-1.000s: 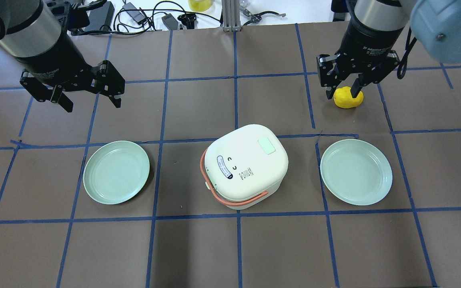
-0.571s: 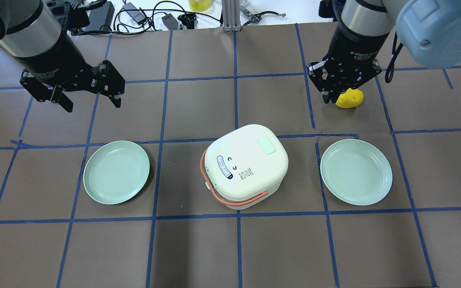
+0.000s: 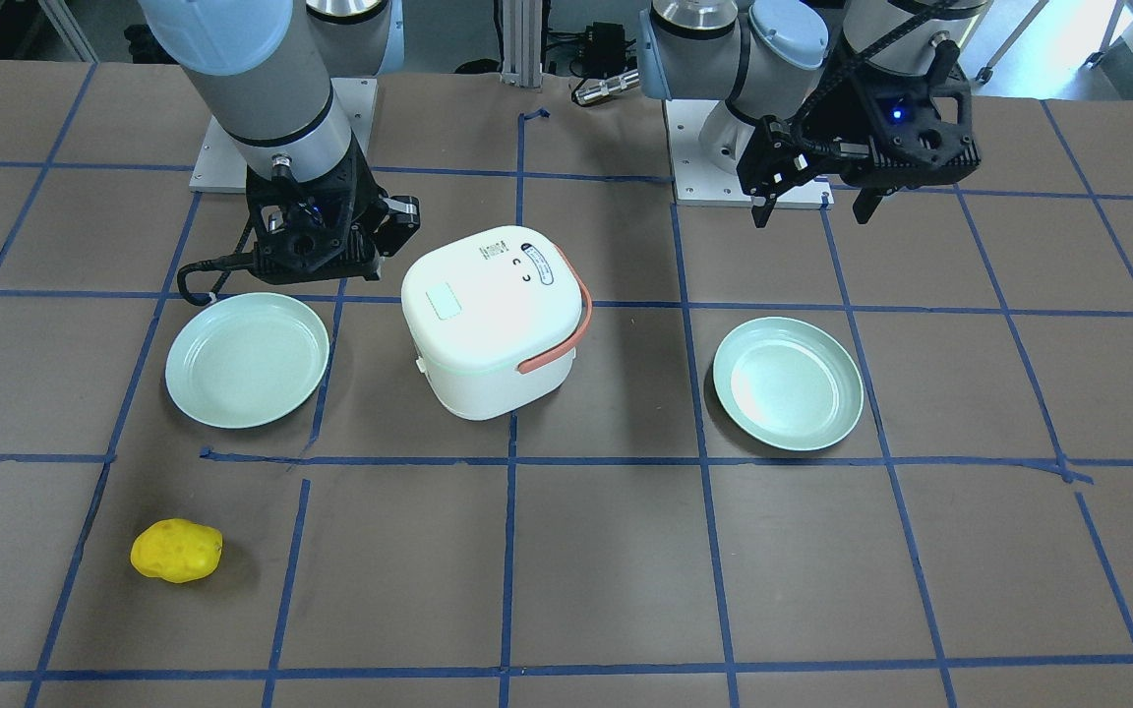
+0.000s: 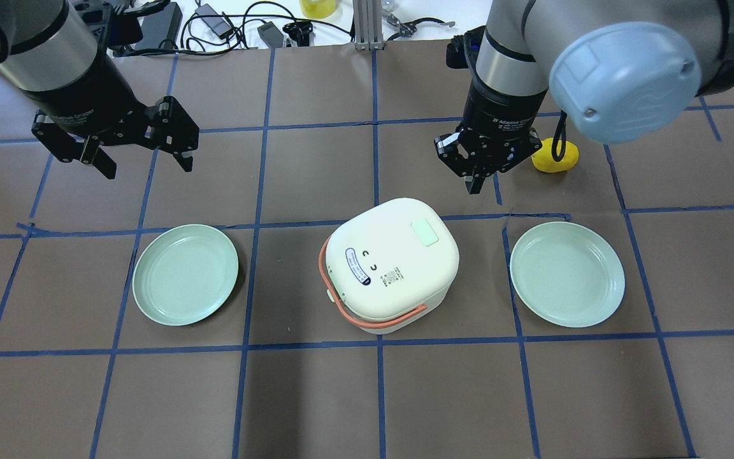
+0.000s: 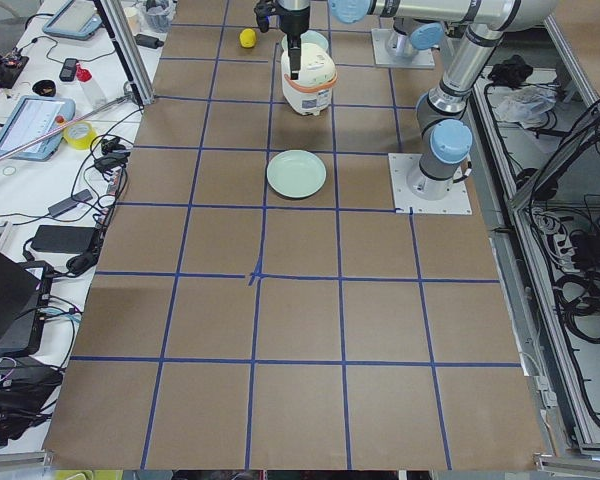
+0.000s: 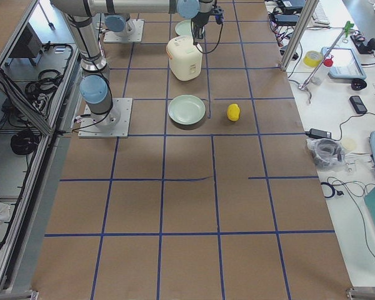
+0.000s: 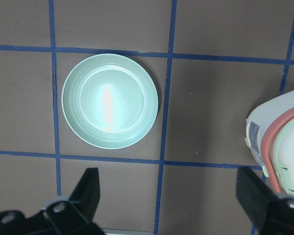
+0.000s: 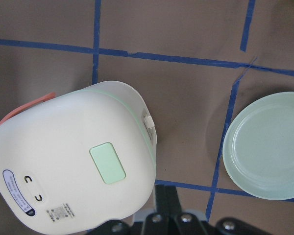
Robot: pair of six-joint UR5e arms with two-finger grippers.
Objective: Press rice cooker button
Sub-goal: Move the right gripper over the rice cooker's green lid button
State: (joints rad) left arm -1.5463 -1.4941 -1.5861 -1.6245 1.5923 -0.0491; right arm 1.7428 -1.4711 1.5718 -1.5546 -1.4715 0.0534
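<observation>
The white rice cooker (image 4: 392, 264) with an orange handle stands at the table's middle. A pale green rectangular button (image 4: 424, 233) sits on its lid, and a small white latch (image 8: 148, 120) on its side. My right gripper (image 4: 474, 185) is shut and empty. It hangs just beyond the cooker's far right corner, apart from it. In the right wrist view its closed fingers (image 8: 167, 198) point down near the cooker (image 8: 73, 166) and the button (image 8: 108, 162). My left gripper (image 4: 148, 167) is open and empty, far to the left above the table.
Two pale green plates lie on either side of the cooker, one on the left (image 4: 185, 274) and one on the right (image 4: 568, 274). A yellow lumpy object (image 4: 558, 156) lies behind the right arm. Cables and tools lie along the table's far edge.
My right gripper has closed and moved left, away from the yellow object and towards the cooker's far right corner. The left arm has not moved.
</observation>
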